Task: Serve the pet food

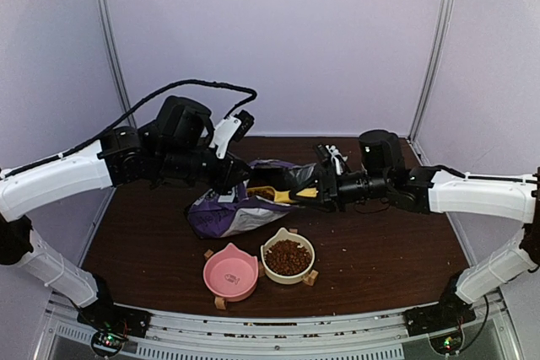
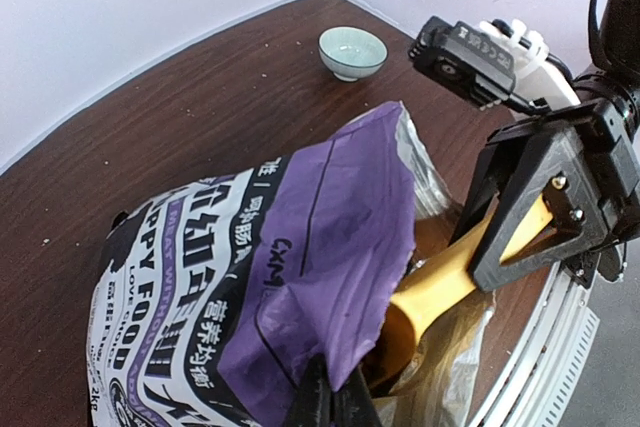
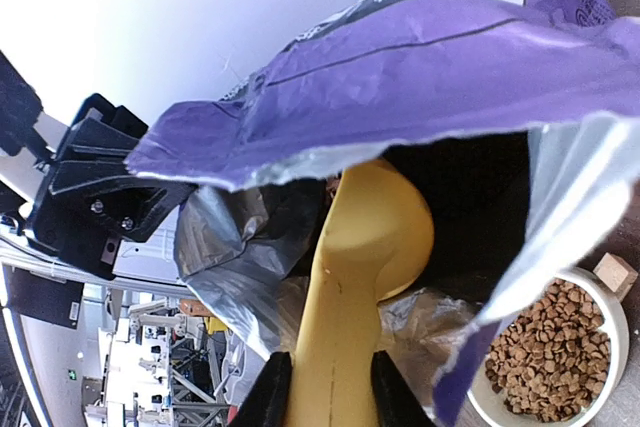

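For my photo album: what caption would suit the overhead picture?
Left gripper pinches the purple bag open, right gripper dips a yellow scoop inside; kibble fills the cream bowl, pink bowl empty.

- Type: robotics lab, enclosed test cell.
- Enclosure: plain pale walls on three sides, metal posts at the seams.
- Bench: dark table with a slotted metal rail along its near edge.
- Fixed kit: two arms mounted at that edge, with lit circuit boards by their bases.
- Props: bag, scoop, bowls, pet food.
- Beyond the table: blurred metal racks.
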Robot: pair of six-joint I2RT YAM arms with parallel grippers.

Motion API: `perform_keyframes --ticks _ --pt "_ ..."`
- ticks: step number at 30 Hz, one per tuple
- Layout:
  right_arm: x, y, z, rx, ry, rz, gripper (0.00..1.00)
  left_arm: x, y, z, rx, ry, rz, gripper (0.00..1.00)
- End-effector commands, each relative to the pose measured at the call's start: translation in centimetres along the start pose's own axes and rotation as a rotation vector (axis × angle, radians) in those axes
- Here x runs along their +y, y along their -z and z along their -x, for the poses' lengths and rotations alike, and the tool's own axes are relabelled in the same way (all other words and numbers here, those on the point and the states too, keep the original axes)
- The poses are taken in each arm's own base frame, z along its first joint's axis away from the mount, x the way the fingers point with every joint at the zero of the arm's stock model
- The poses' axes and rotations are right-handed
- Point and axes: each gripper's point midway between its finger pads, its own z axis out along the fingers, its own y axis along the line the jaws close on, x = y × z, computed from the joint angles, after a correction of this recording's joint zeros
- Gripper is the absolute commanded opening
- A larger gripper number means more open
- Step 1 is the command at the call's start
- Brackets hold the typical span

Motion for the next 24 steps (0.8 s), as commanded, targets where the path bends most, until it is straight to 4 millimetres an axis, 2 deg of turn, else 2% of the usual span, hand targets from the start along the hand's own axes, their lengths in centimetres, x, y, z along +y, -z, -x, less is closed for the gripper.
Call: perform_keyframes --ticks 1,15,24 --pt "4.2 2.4 1.0 -0.052 -0.018 0.187 0.17 0.8 1.3 2.7 -0.116 0.016 0.038 0.00" --pt "2.2 6.7 1.3 -0.187 -0.125 0.237 0.17 1.4 1.3 2.7 -0.121 0.033 0.073 0.00" --pt "2.9 8.8 1.0 -0.231 -0.152 0.306 0.17 1.6 1.1 3.0 -0.119 0.039 0.087 0.00"
